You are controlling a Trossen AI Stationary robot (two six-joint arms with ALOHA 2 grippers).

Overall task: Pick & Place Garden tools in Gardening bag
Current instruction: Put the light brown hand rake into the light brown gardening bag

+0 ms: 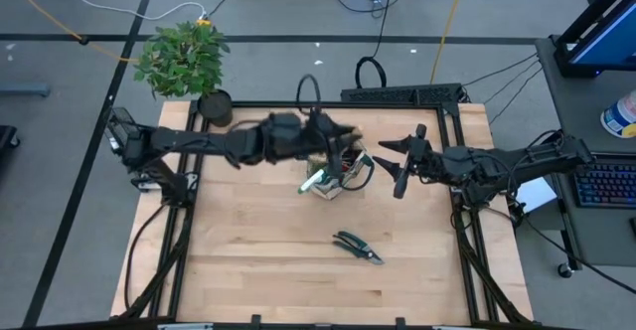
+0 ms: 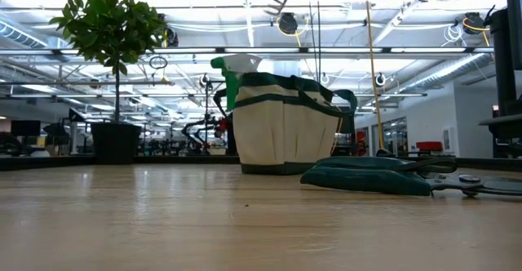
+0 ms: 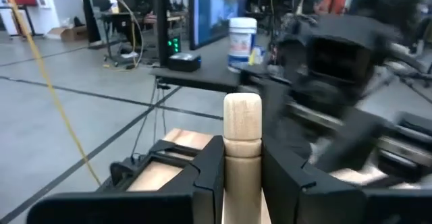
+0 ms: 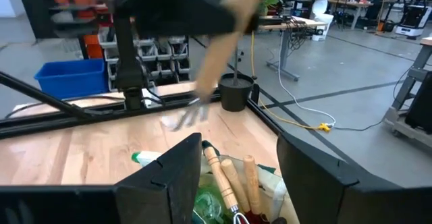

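The left gripper (image 3: 241, 177) is clamped on a smooth, pale, round-ended wooden tool handle (image 3: 242, 133), which stands upright between its two dark fingers (image 3: 206, 177); the left wrist view shows this grasp plainly, while the high view shows only that gripper (image 1: 333, 136) blurred over the bag. Directly beneath it sits the small round beige canvas gardening bag with dark green trim (image 1: 338, 176), holding a green and white plastic sprayer (image 1: 313, 179). The right wrist view looks down into the bag (image 4: 266, 183) and shows three more wooden handles (image 4: 226, 177) inside, which the low view hides behind the cloth wall (image 2: 281, 132). The right gripper (image 1: 402, 159) hovers just beside the bag, fingers spread wide and holding nothing. Nearer the table's front edge, apart from both grippers, lies one pair of dark pruning shears (image 1: 358, 247) on the light wooden tabletop (image 1: 258, 260). Beyond the left gripper, at the far corner, stands one leafy green plant in a black pot (image 1: 184, 62).
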